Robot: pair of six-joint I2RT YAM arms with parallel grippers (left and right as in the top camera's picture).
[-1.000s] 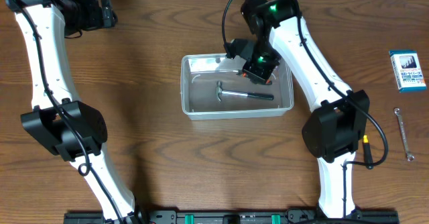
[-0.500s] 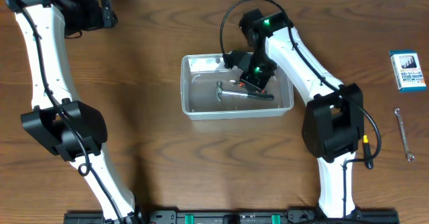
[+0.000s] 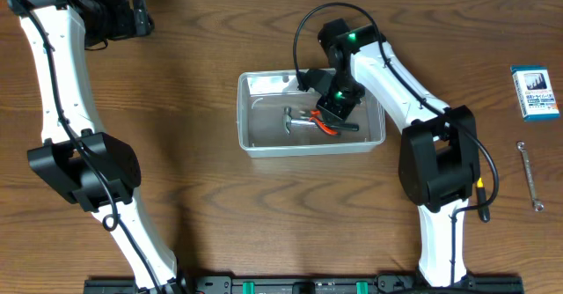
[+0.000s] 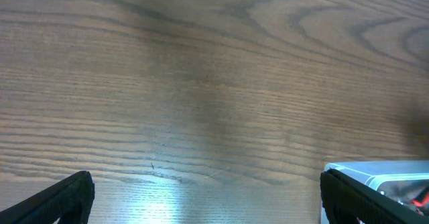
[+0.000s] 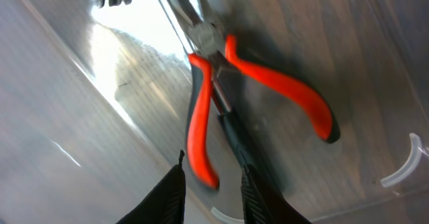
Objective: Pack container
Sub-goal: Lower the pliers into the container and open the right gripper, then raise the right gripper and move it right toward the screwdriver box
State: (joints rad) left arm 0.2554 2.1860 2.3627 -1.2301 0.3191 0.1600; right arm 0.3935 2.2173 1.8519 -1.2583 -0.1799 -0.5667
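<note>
At the far left, the left end effector (image 4: 206, 184) is held wide open over the bare desk (image 3: 193, 180), with nothing between its fingers. The container (image 3: 262, 128) is seen off to its right, at the edge of its view, so no trouble is expected from that side unless the arm is swung across.

The container is placed directly beneath the right end effector (image 5: 213, 184). Inside it a hammer (image 3: 292, 118) is laid along the floor, and red-handled pliers (image 5: 258, 83) are laid across the hammer's handle, just ahead of the right fingertips. The right end effector is lowered into the container with its jaws parted only a little and nothing gripped. The end of one red handle, though, is seen right at the gap between them.

That closeness is judged the main hazard. If the end effector is raised before the jaws are widened, the handle may be snagged and the pliers dragged up or flipped out. The pliers are propped on the hammer rather than flat, so they may be sent sliding by a nudge. The thin clear wall close beside the end effector may be caught in a sideways withdrawal, and the light container shifted.

Well to the right, a blue-and-white box (image 3: 535, 92) and a wrench (image 3: 529, 175) are seen on the desk. The flat, thin wrench may be scraped along rather than lifted.
</note>
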